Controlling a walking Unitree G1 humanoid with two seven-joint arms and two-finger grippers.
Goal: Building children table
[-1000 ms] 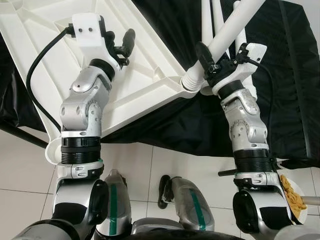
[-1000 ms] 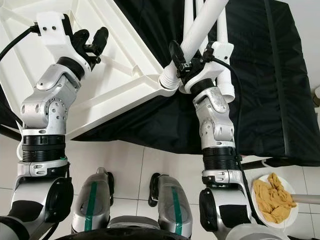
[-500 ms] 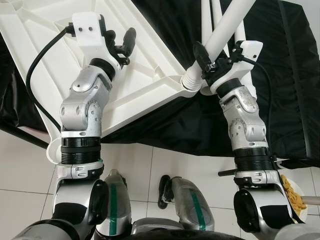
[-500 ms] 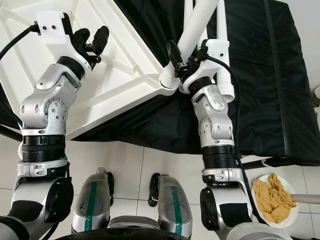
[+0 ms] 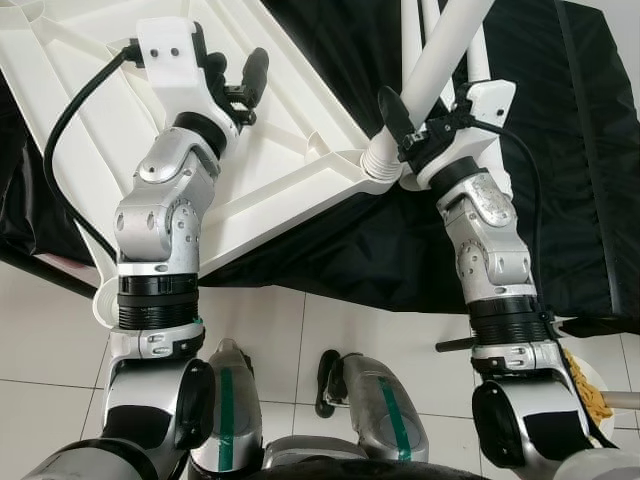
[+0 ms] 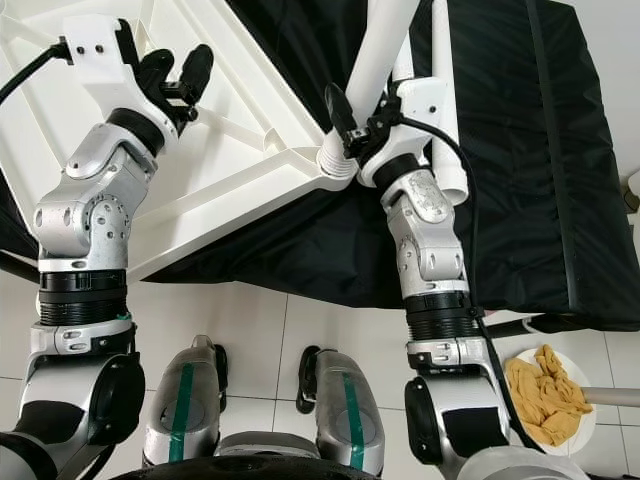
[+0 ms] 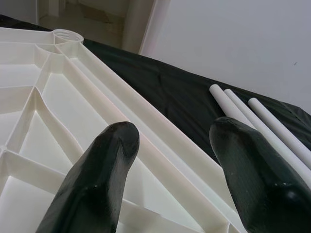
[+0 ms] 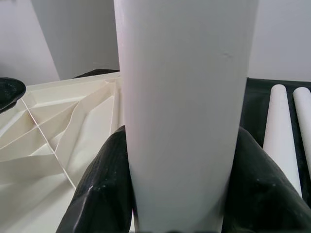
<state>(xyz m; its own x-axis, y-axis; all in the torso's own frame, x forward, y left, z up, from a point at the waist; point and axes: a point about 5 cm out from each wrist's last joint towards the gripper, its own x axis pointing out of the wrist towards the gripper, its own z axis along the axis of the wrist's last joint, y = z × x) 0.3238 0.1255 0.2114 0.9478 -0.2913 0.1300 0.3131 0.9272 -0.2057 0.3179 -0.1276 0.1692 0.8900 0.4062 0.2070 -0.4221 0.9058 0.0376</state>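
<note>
A white plastic tabletop (image 5: pixel 300 150) lies upside down on a black cloth, ribbed underside up. My right gripper (image 5: pixel 408 115) is shut on a white table leg (image 5: pixel 450 45), which slants up and away. The leg's ribbed lower end (image 5: pixel 380 155) sits at the tabletop's near corner socket (image 5: pixel 368 178). In the right wrist view the leg (image 8: pixel 184 97) stands between both black fingers (image 8: pixel 102 184). My left gripper (image 5: pixel 232 72) hovers open over the tabletop's ribs, holding nothing; in its wrist view its gripper (image 7: pixel 172 131) shows the tabletop (image 7: pixel 53 111) below.
Three spare white legs (image 7: pixel 252 121) lie side by side on the black cloth (image 6: pixel 520 180) beyond the right arm. A white plate (image 6: pixel 590 420) with crumpled yellow pieces sits on the tiled floor at lower right. A dark bar (image 5: pixel 40 270) crosses at far left.
The right gripper has shifted left with the leg, which now stands more upright at the corner socket. The left gripper has risen slightly and stays open.
</note>
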